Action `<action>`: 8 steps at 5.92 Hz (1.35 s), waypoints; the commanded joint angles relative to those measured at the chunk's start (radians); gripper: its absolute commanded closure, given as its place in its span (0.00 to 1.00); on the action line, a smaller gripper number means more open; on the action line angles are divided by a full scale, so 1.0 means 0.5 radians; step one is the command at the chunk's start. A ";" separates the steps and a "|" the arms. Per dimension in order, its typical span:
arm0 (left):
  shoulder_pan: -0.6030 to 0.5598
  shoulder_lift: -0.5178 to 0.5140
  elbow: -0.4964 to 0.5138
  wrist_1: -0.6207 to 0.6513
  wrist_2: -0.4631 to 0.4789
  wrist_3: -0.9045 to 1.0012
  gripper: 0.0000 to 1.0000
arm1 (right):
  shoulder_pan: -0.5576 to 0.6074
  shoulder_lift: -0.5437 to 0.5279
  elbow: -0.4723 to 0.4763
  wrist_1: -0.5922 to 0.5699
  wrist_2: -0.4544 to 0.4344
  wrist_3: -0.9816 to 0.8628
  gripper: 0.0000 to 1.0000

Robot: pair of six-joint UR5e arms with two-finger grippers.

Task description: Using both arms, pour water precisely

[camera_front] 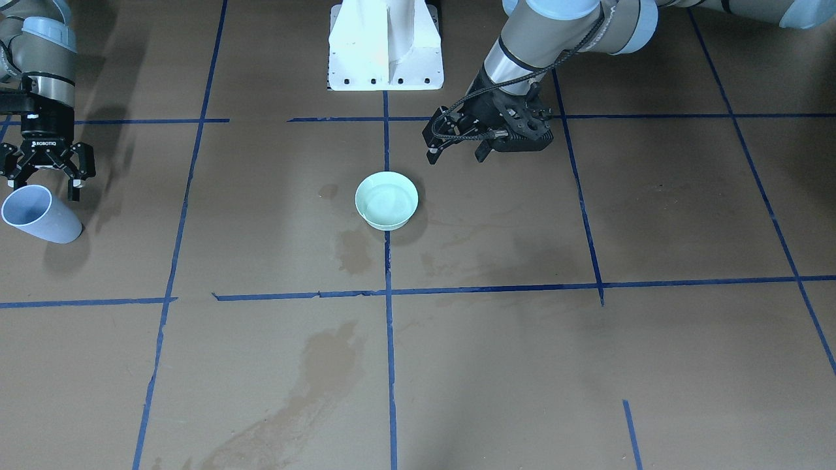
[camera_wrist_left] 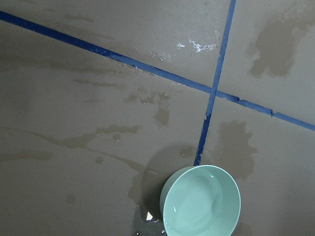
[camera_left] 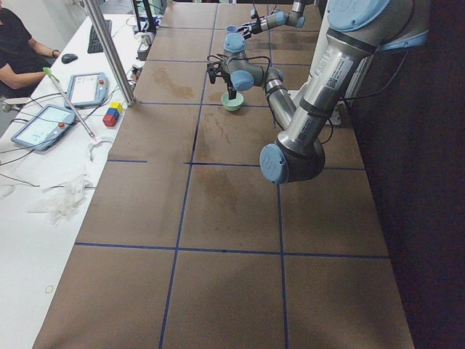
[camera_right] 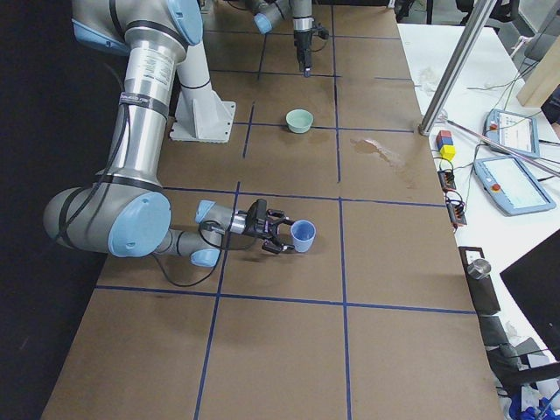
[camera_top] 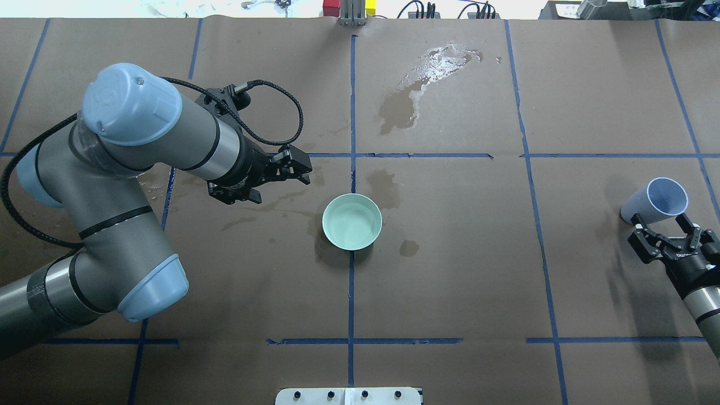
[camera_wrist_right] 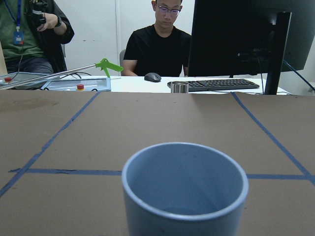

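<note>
A mint-green bowl [camera_front: 386, 200] stands at the table's middle with no water to be seen in it. It also shows in the left wrist view [camera_wrist_left: 201, 201]. My left gripper [camera_front: 456, 156] hovers beside the bowl on the robot's side, open and empty, clear of the rim. A light-blue cup [camera_front: 39, 215] stands upright at the table's far right end. My right gripper [camera_top: 661, 221] sits low just behind it, open, with its fingers apart from the cup's sides. The cup fills the lower right wrist view [camera_wrist_right: 184, 189]. I cannot tell whether it holds water.
A glossy puddle [camera_top: 439, 62] and dark wet stains [camera_top: 385, 185] mark the brown paper around and beyond the bowl. Blue tape lines divide the table. The white pedestal [camera_front: 385, 46] stands at the robot's edge. Operators and tablets [camera_left: 43, 123] sit past the far edge.
</note>
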 commanded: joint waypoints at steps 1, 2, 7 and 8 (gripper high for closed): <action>-0.001 0.001 -0.011 0.000 0.000 0.000 0.00 | 0.002 0.053 -0.061 0.079 0.003 -0.071 0.02; -0.001 0.001 -0.011 0.000 0.000 0.000 0.00 | 0.005 0.050 -0.106 0.122 0.003 -0.074 0.02; -0.004 0.004 -0.017 0.000 0.003 0.000 0.00 | 0.164 0.184 -0.189 0.150 0.043 -0.180 0.03; -0.007 0.007 -0.030 0.000 0.000 0.000 0.00 | 0.186 0.194 -0.196 0.150 0.079 -0.187 0.03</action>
